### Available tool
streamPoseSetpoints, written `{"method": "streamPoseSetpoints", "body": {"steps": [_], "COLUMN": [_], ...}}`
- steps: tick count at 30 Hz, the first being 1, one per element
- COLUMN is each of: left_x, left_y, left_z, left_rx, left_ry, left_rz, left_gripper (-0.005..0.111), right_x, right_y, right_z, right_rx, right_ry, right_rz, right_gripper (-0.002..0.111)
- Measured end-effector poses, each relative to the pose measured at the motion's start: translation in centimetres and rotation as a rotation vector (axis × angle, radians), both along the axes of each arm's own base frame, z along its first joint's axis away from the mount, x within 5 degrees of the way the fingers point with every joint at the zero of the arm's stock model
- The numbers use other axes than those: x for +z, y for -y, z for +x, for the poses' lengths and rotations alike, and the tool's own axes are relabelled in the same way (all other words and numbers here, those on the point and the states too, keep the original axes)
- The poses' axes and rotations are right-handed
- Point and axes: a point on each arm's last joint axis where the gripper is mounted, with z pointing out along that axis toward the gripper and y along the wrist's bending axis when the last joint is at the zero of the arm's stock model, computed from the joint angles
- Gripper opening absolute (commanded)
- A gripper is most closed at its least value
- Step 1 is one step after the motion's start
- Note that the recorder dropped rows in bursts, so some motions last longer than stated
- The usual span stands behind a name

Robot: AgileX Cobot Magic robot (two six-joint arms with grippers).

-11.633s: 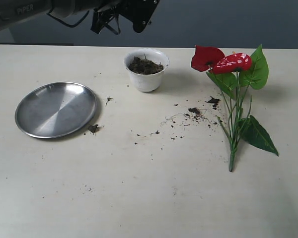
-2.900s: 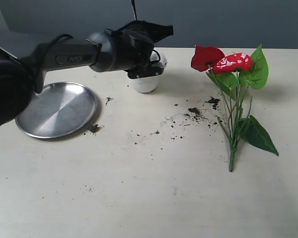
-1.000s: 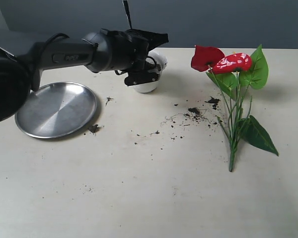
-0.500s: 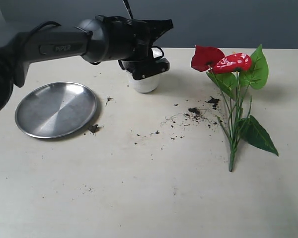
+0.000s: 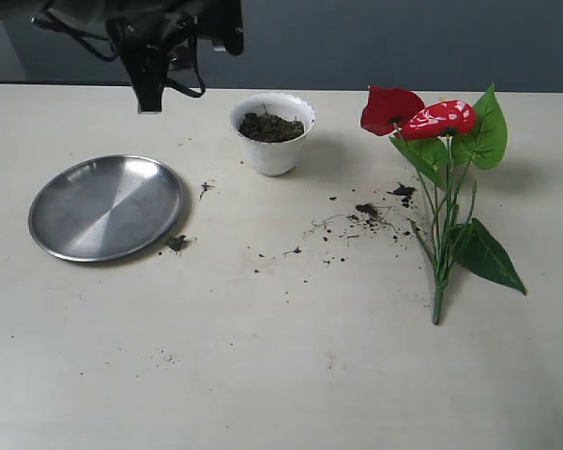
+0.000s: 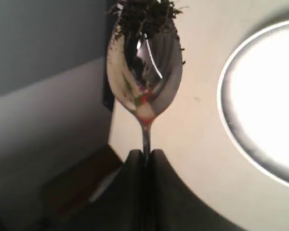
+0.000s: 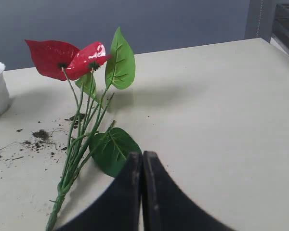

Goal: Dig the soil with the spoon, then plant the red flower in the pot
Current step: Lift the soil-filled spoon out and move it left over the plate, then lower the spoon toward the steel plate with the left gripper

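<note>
Left gripper (image 6: 145,159) pinches the spoon (image 6: 144,77) by its handle as I hold soil (image 6: 147,17) on its tip above the far edge of the table (image 5: 281,375); right gripper (image 7: 141,161) closed, empty, near the red flower (image 7: 67,60)

The near half of the pale tabletop (image 5: 281,375) lies open. Obstacles farther back: round steel plate (image 5: 105,206) left, small white soil-filled pot (image 5: 273,141) centre, red artificial flower (image 5: 438,120) lying right.
</note>
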Motion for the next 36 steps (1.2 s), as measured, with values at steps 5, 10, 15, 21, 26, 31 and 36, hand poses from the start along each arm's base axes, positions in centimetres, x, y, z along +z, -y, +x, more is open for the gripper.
{"method": "streamPoseSetpoints", "body": {"steps": [5, 10, 15, 21, 26, 31, 36], "left_x": [-1.6, -2.2, -2.4, -3.8, -5.5, -6.2, -6.2], "left_y": [-2.3, -3.6, -4.8, -6.2, -7.2, -7.7, -7.7], "left_z": [-0.1, 0.1, 0.2, -0.1, -0.8, -1.1, -1.0], "left_rx": [0.292, 0.422, 0.496, 0.568, 0.653, 0.689, 0.682], "left_ry": [-0.051, -0.071, -0.077, -0.115, -0.167, -0.184, -0.172], "left_rz": [-0.343, -0.487, -0.552, -0.563, -0.593, -0.594, -0.605], "left_gripper": [0.001, 0.001, 0.001, 0.001, 0.001, 0.001, 0.001], "right_x": [0.0, 0.0, 0.0, 0.0, 0.0, 0.0, 0.0], "right_y": [0.0, 0.0, 0.0, 0.0, 0.0, 0.0, 0.0], "right_z": [0.0, 0.0, 0.0, 0.0, 0.0, 0.0, 0.0], "right_rx": [0.0, 0.0, 0.0, 0.001, 0.001, 0.001, 0.001], "right_ry": [0.0, 0.0, 0.0, 0.0, 0.0, 0.0, 0.0], "right_rz": [0.0, 0.0, 0.0, -0.002, -0.002, -0.002, -0.002], "right_gripper": [0.0, 0.0, 0.0, 0.0, 0.0, 0.0, 0.0]}}
